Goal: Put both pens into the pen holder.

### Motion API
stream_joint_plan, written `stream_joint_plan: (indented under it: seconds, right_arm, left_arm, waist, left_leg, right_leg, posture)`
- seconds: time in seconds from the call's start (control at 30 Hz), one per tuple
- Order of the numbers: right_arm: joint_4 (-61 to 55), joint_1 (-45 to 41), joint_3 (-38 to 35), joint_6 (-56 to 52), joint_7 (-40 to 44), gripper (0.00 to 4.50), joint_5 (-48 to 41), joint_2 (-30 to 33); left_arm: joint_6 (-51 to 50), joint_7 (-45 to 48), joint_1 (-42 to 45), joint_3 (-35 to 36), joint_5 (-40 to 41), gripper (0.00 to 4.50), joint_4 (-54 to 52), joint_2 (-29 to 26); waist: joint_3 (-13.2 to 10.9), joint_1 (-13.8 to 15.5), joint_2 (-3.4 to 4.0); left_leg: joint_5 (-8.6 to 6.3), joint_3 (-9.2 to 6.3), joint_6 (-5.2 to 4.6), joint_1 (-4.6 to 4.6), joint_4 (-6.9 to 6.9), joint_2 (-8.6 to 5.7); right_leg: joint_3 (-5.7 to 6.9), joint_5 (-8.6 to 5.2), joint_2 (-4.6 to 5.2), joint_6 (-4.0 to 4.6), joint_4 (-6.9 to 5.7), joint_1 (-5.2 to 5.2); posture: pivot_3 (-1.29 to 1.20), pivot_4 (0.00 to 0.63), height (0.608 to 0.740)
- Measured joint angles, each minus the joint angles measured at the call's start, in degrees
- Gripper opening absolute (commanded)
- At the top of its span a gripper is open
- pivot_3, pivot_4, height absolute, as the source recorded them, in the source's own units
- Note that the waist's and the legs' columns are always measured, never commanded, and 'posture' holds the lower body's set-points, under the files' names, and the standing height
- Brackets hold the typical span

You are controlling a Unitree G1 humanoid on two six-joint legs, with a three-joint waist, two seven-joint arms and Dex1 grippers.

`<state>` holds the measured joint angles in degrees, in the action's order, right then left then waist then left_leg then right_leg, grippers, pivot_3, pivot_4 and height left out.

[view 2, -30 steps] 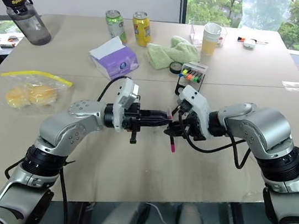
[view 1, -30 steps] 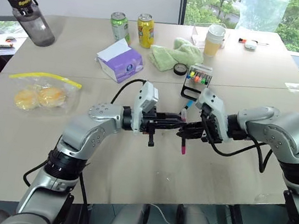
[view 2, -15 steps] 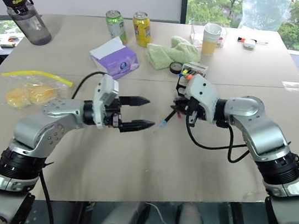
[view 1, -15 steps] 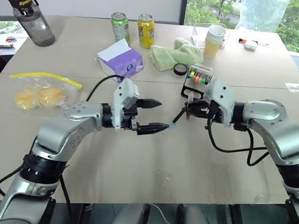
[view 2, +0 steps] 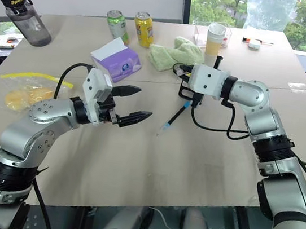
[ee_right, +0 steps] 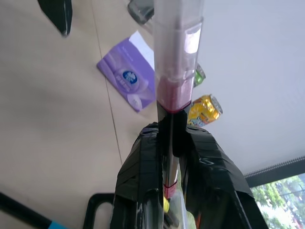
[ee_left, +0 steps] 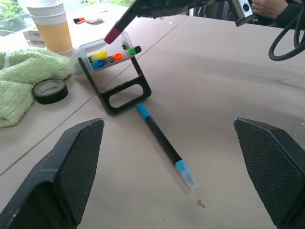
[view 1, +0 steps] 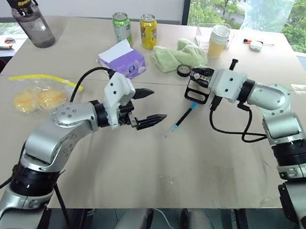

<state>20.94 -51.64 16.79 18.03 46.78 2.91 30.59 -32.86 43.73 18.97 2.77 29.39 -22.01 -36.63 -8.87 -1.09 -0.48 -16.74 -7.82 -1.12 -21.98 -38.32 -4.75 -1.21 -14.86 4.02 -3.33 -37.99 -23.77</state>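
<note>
Left eye view, surface: beige table [view 1: 202,172] beside windows.
Holder: pen holder [view 1: 198,85] upright, coloured marker caps inside.
Pens: blue-capped pen [view 1: 179,120] flat just beside holder; pink-ended pen [ee_right: 174,62] over holder.
Grippers: left gripper [view 1: 145,106] spread, empty; right gripper [view 1: 199,74] pinching pink-ended pen.

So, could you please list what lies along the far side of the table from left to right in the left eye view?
Water bottle → green can → yellow can → green cloth → paper cup.

My left gripper [view 1: 149,106] now gapes empty; the blue-capped pen [view 1: 179,122] lies at the pen holder's [view 1: 200,84] six o'clock.
</note>
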Motion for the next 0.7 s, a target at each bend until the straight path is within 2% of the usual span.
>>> stream_joint_plan:
  seconds: [0.4,0.57,0.6,0.63,0.7]
  right_arm:
    - [20.31,-6.17,0.1,10.37,-5.39,0.06,7.6,-3.38]
    - [25.49,-8.01,0.1,12.48,-6.58,0.06,9.11,-4.35]
    - [26.08,-8.28,0.09,12.78,-6.58,1.11,9.11,-4.59]
    - [26.97,-8.62,0.08,12.99,-6.57,1.32,9.09,-4.96]
    - [27.92,-8.95,0.07,13.22,-6.75,2.24,9.07,-5.52]
  left_arm:
    - [-0.53,-1.65,-0.37,0.76,-0.03,4.49,0.0,-0.71]
    - [-1.2,-3.2,-0.35,1.97,1.3,4.49,0.01,1.21]
    - [-1.38,-3.5,-0.27,2.19,1.69,4.5,0.01,1.4]
    - [-1.45,-3.62,0.04,2.33,1.79,4.5,0.1,1.39]
    - [-1.45,-3.71,0.25,2.45,1.8,4.5,0.11,1.35]
  waist:
    - [-0.01,-1.38,0.01]
    - [-0.01,-1.43,0.01]
    - [-0.01,-1.43,0.01]
    - [-0.01,-1.45,0.01]
    - [-0.01,-1.45,0.01]
  left_leg:
    - [0.0,0.04,0.0,0.02,0.02,0.01]
    - [0.0,0.04,0.01,0.03,0.02,0.01]
    - [0.0,0.05,0.01,0.03,0.01,0.01]
    - [0.0,0.05,0.01,0.03,0.02,0.01]
    - [0.0,0.05,0.01,0.04,0.02,0.01]
  right_leg:
    - [-0.05,0.0,-0.01,0.0,-0.01,0.0]
    - [-0.05,0.0,-0.02,0.0,-0.02,-0.01]
    - [-0.06,0.0,-0.02,0.0,-0.02,0.0]
    - [-0.06,0.0,-0.02,0.0,-0.02,0.0]
    - [-0.07,0.0,-0.02,0.0,-0.03,-0.01]
  posture:
    - [0.0,0.15,0.74]
    - [0.0,0.15,0.74]
    - [0.0,0.15,0.74]
    - [0.0,0.15,0.74]
    - [0.0,0.15,0.74]
